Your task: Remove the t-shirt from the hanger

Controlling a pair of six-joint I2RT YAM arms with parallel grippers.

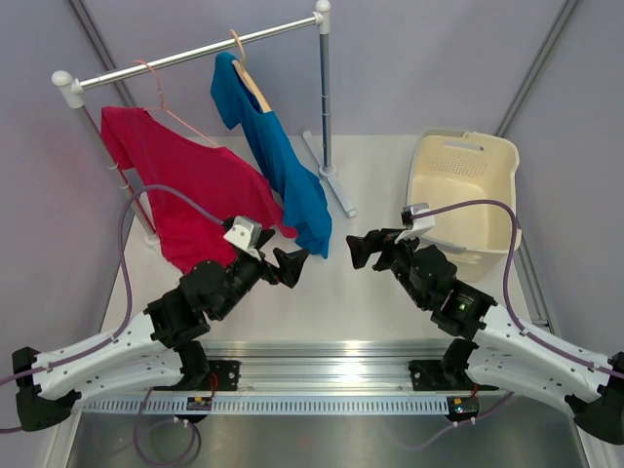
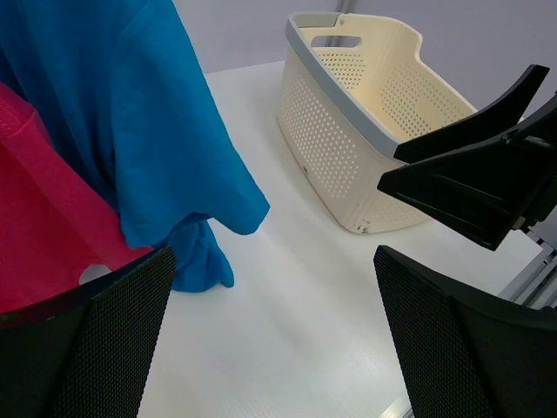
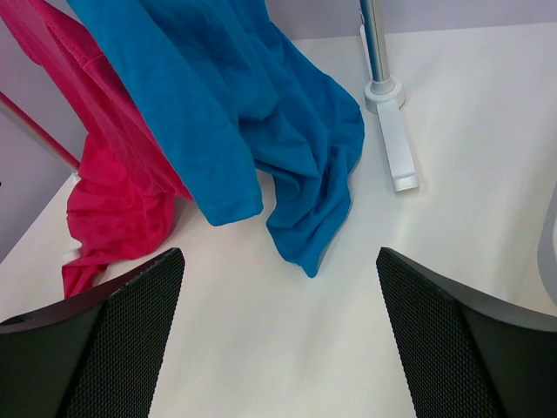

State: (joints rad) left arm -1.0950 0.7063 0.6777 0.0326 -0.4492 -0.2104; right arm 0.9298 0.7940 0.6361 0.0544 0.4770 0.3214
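Top external: blue shirt (image 1: 283, 161) is on a wooden hanger (image 1: 255, 88), hooked on the rail (image 1: 195, 54) at 12 o'clock. It hangs skewed, and its lower end reaches the bench (image 1: 341, 292) at 9 o'clock of the rack foot (image 1: 336, 190).

Red shirt (image 1: 190, 190) is at 9 o'clock of the blue one, on a pink wire hanger (image 1: 166, 93). Wrist views show blue overlapping it in front.

Basket (image 1: 458, 136) sits on the bench at 3 o'clock of the rack post.

Left fingers (image 1: 291, 265) are spread wide with nothing between them, at 7 o'clock of the blue hem. They are near it but not on it.

Right fingers (image 1: 359, 250) are also spread and empty, at 3 o'clock of the hem, tips facing the left pair. Neither arm touches cloth or hanger.

Right wrist: hem lies bunched on the bench at 12 o'clock, ahead of the pads.
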